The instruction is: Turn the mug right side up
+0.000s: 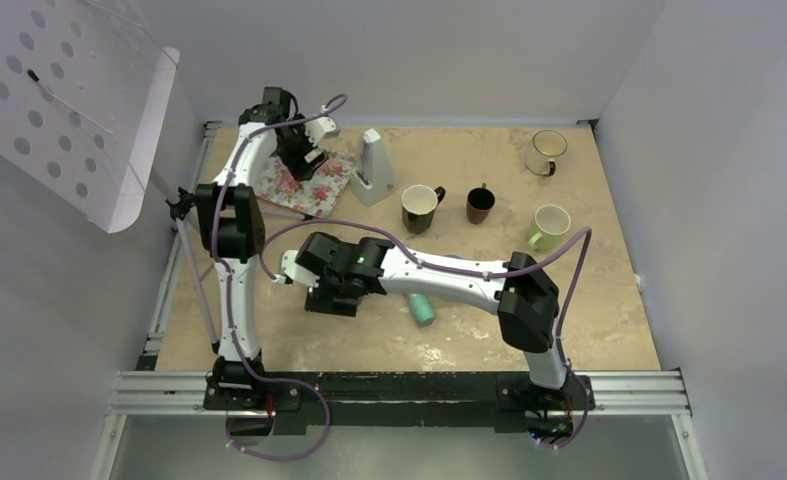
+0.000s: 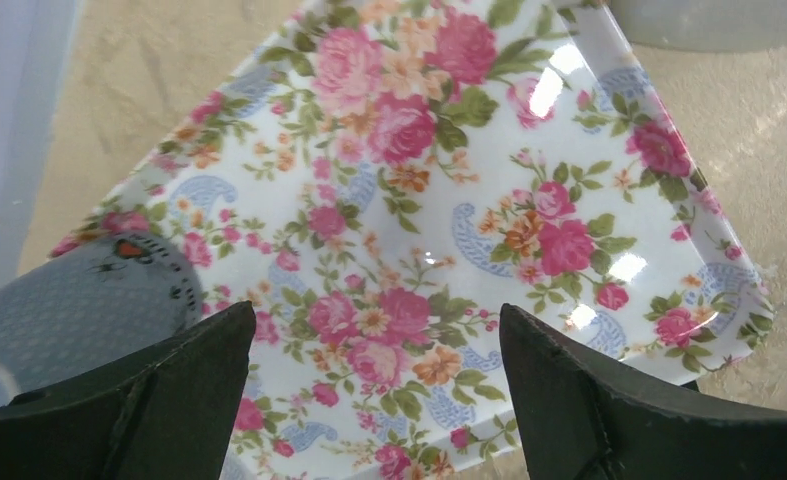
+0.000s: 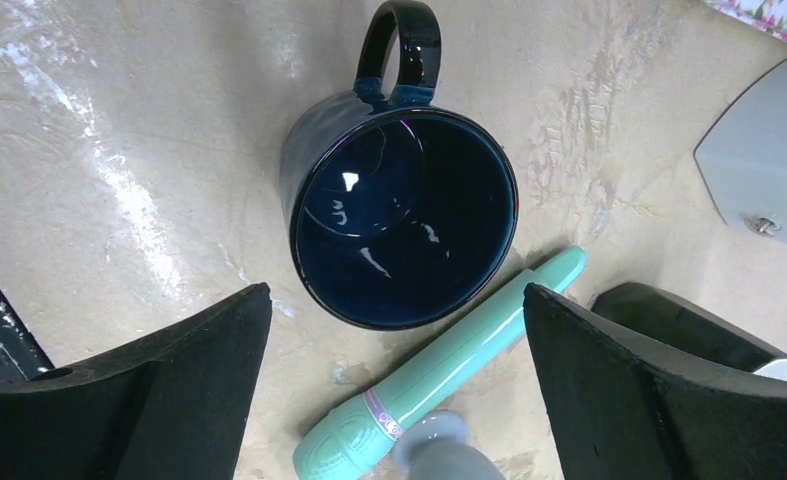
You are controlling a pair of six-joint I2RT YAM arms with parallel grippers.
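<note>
A dark blue mug (image 3: 399, 215) stands on the table with its mouth toward my right wrist camera and its handle pointing away. My right gripper (image 3: 397, 300) hangs open just above its near rim, and nothing is between the fingers. In the top view the right gripper (image 1: 331, 295) hides this mug. My left gripper (image 2: 374, 320) is open and empty over the floral tray (image 2: 469, 200), at the back left of the table where the left gripper (image 1: 307, 162) shows in the top view.
A teal pen-like tool (image 3: 439, 375) lies against the blue mug. A grey wedge stand (image 1: 374, 168) sits beside the tray. A dark mug with a cream inside (image 1: 421, 207), a small brown mug (image 1: 480, 204), a white mug (image 1: 546, 152) and a green mug (image 1: 549, 226) stand upright.
</note>
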